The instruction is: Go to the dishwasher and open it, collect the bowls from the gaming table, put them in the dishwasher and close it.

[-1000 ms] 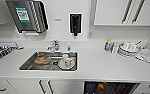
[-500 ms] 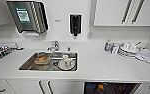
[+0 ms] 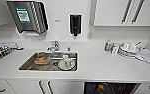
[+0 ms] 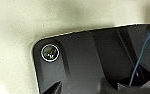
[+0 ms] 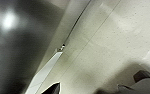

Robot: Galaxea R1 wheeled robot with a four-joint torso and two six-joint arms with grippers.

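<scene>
White counter (image 3: 103, 67) runs the full width of the head view, with a steel sink (image 3: 28, 65) set into it left of centre and used crockery (image 3: 66, 62) standing in the basin. Under the counter's front edge, toward its right end, the dishwasher (image 3: 111, 88) presents a dark open cavity with coloured items faintly visible inside; door position cannot be confirmed, as it lies below the frame. Stacked white dishes (image 3: 127, 49) sit near the counter's back right corner and are not part of the task.

Gripper state: cannot tell for either arm. The wrist views give speckled floor (image 4: 21, 27) and the robot's own dark plate.

Assessment: the unit appears open, so the approach and opening step looks complete or nearly so. Recommended practice: keep the base square to the opening, keep both arms tucked clear of the counter's front edge, and confirm the door is fully down before departing.
</scene>
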